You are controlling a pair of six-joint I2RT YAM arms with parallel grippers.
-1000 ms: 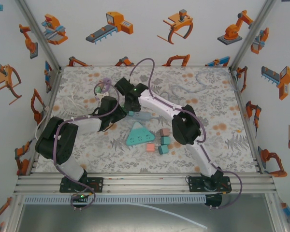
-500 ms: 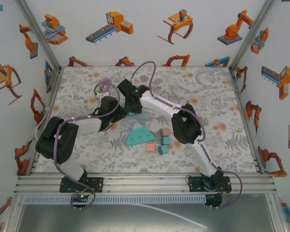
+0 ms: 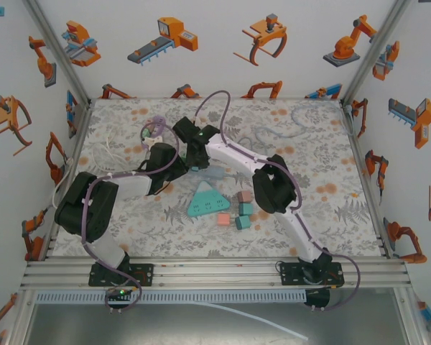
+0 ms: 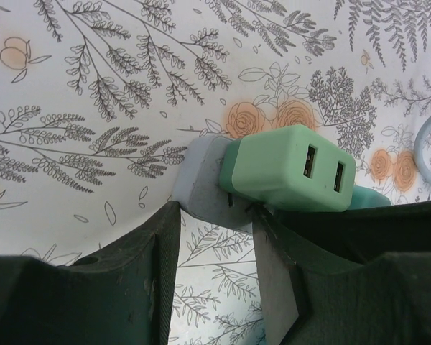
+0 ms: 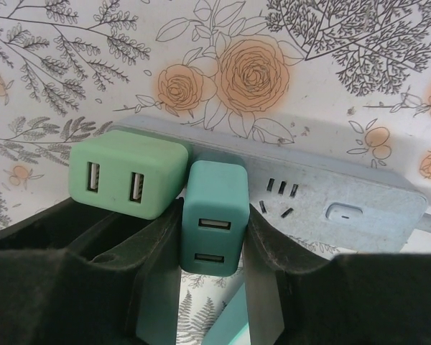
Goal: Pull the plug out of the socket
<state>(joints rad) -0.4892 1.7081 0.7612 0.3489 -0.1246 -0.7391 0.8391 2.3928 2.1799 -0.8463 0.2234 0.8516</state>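
Plug (image 5: 215, 212), teal, sits in the grey power strip (image 5: 345, 198) toward the middle of the counter (image 5: 72, 65), and the right jaws pinch its two sides. Just beside it on the same strip stands a light green plug (image 5: 126, 172), crowding the right jaws on that side. Past that one, the left jaws clamp the strip's end. Nearer the arms lie a teal triangular socket block (image 3: 205, 201) and small cubes (image 3: 243, 210).

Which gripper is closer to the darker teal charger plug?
Right. The right gripper has its fingers on either side of the teal plug; the left gripper clamps the power strip at its end, past the light green plug.
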